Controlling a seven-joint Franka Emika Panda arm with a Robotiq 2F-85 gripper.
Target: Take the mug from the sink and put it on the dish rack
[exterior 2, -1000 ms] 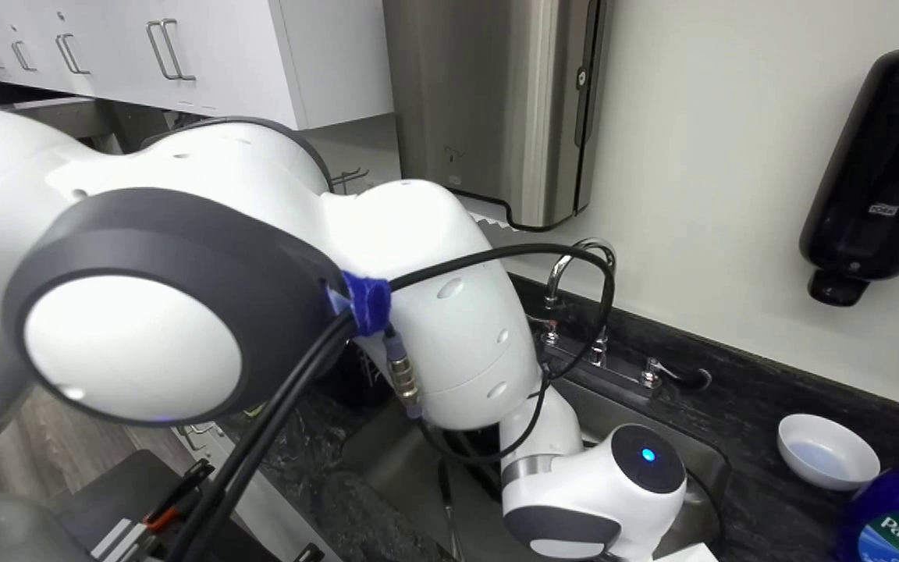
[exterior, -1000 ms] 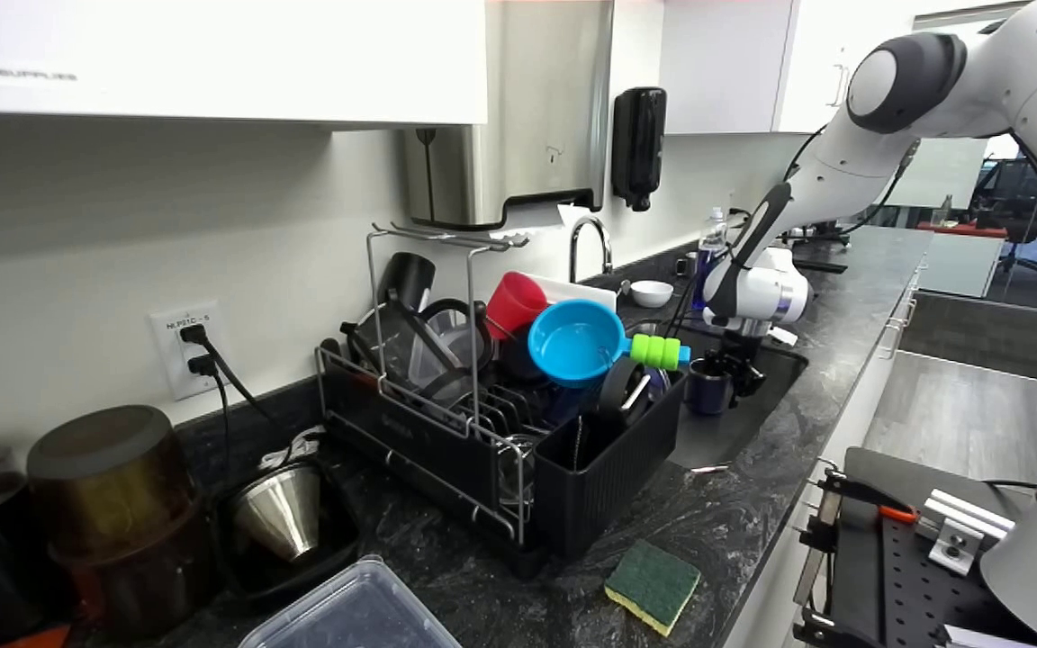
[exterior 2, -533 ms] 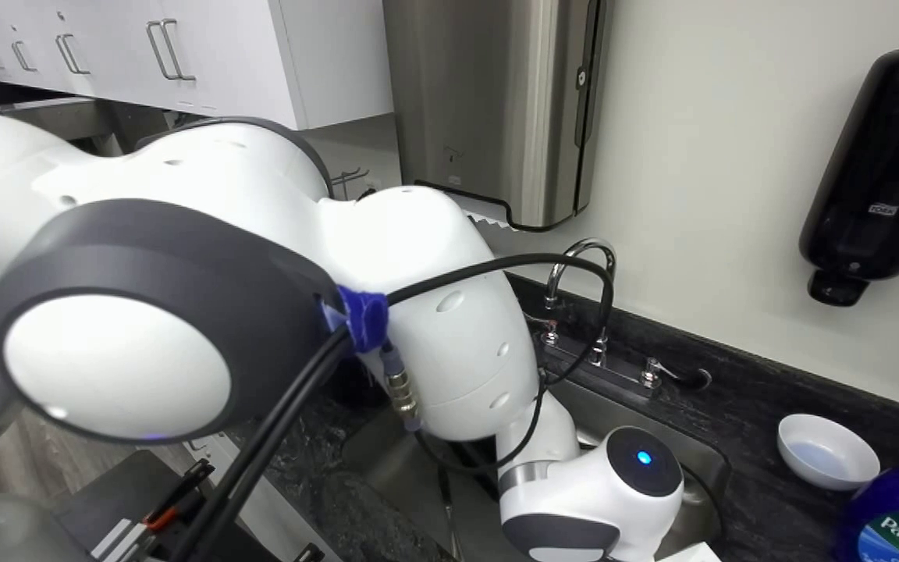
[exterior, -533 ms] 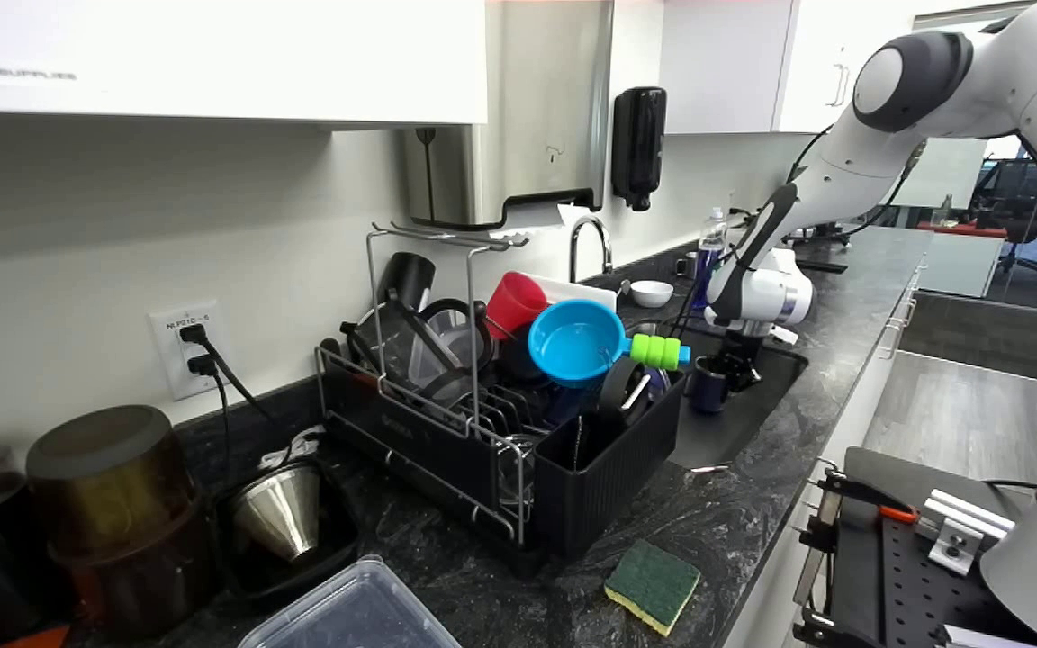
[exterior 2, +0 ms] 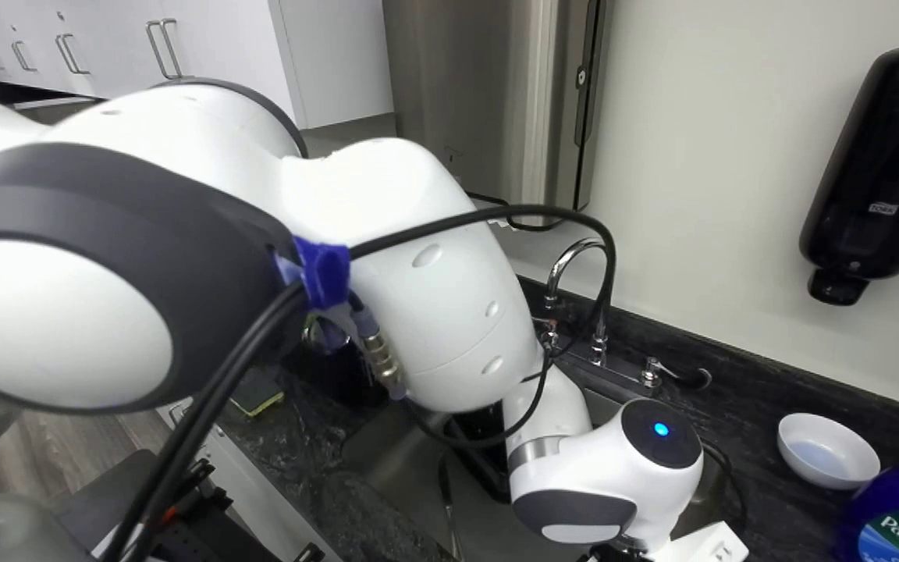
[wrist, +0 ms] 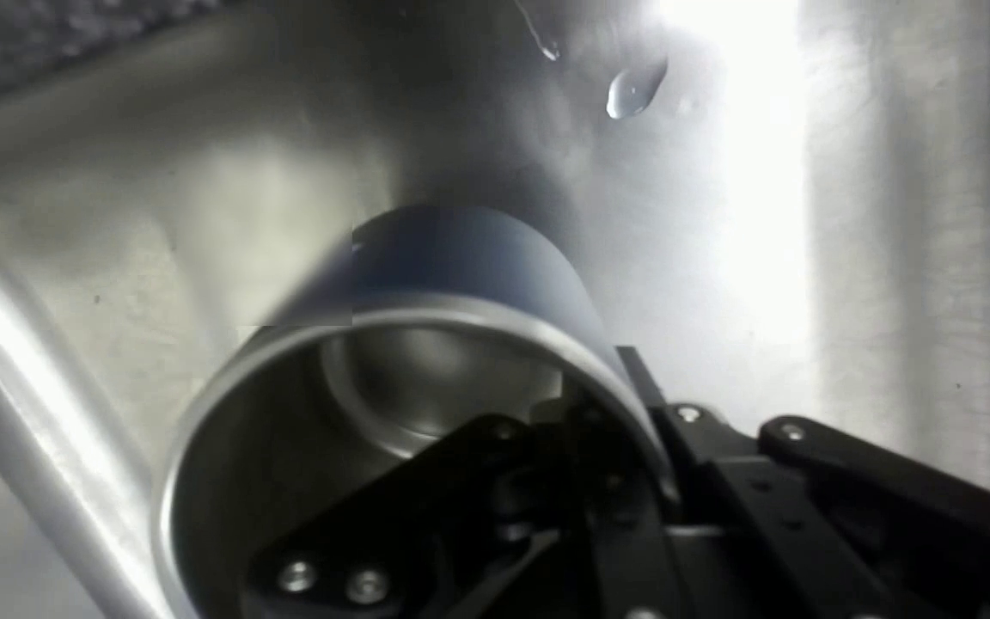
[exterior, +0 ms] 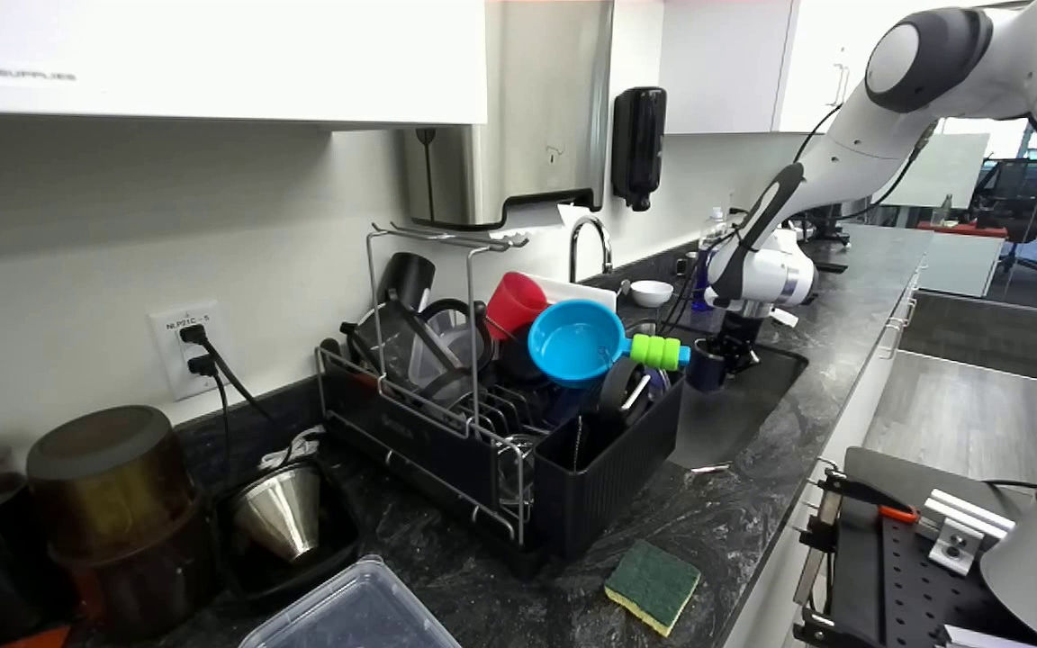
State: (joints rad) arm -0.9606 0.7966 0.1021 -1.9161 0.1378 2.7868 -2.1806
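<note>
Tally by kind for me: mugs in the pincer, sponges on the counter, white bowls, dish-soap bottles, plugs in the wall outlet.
Mug in the pincer: 1
Sponge: 1
White bowl: 1
Dish-soap bottle: 1
Plugs in the wall outlet: 2
Total: 6

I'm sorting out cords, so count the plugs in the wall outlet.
2: the upper plug and, just below it, the lower plug, both in the outlet; neither is hidden.
</note>
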